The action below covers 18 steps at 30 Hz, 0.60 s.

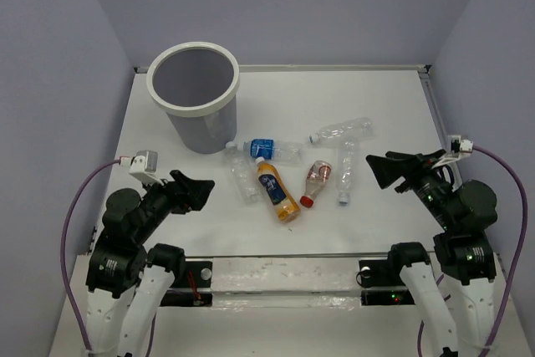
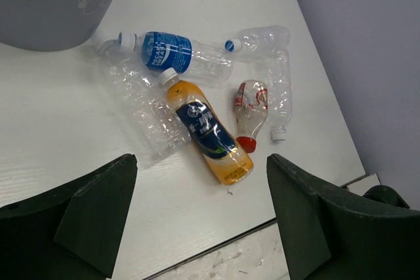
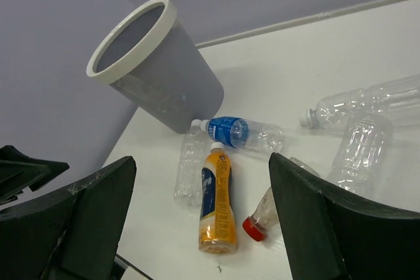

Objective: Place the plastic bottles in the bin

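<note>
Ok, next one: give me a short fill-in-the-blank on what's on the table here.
1. ___ plastic bottles lie on the table.
2. The orange bottle has a ___ cap.
3. The bin stands at the table's far ___ corner.
4. The left gripper and right gripper are both ___ and hold nothing.
Missing words: six; white; left; open.

we see a white table [image 1: 393,106] bearing the grey bin [image 1: 201,127] upright at far left and, lying clustered mid-table, a blue-labelled bottle [image 1: 269,149], orange bottle [image 1: 277,191], pinkish bottle [image 1: 316,178] and three clear bottles [image 1: 242,175] [image 1: 345,130] [image 1: 346,169].
</note>
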### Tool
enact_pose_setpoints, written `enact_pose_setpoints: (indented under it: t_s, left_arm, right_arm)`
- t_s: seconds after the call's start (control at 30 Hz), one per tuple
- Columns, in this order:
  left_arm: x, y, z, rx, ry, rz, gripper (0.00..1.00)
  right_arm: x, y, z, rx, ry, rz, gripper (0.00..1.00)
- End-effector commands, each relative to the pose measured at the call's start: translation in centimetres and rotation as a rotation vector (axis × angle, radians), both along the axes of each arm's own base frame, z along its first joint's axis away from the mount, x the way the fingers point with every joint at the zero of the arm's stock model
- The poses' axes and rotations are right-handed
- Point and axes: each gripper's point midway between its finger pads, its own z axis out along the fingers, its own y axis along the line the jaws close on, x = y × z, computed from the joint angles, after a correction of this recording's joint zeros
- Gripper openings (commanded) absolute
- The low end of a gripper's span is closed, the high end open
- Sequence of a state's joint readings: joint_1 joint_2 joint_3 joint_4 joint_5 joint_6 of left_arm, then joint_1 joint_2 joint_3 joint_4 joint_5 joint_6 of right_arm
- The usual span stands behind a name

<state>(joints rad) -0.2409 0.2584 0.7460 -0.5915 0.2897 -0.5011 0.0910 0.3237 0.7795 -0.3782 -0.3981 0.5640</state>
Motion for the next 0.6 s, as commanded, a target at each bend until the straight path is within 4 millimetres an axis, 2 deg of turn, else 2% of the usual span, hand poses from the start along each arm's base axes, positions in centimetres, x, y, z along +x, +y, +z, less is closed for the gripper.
enact_pose_setpoints:
  t_s: [0.0, 0.13, 0.27, 0.47, 0.57]
  left_arm:
    - [0.7, 0.2, -1.8, 0.037, 0.116, 0.020, 0.90]
    - [1.3, 0.0, -2.6, 0.023, 0.171, 0.035, 0.90]
    - [2.4, -0.9, -4.9, 0.002, 0.254, 0.018, 0.86]
    - [4.4, -1.8, -7.8, -0.054, 0.334, 0.044, 0.86]
    - [5.5, -1.7, -8.8, -0.047, 0.349, 0.084, 0.94]
  right_arm:
    - [0.9, 0.2, -1.7, -0.015, 0.064, 0.014, 0.87]
    - [1.8, 0.3, -3.3, -0.009, 0.122, 0.011, 0.87]
    - [2.7, 1.3, -3.9, 0.008, 0.144, 0.068, 0.88]
    - [4.0, 2.3, -6.1, 0.009, 0.205, 0.127, 0.89]
    - [4.1, 3.2, -7.6, 0.050, 0.253, 0.186, 0.89]
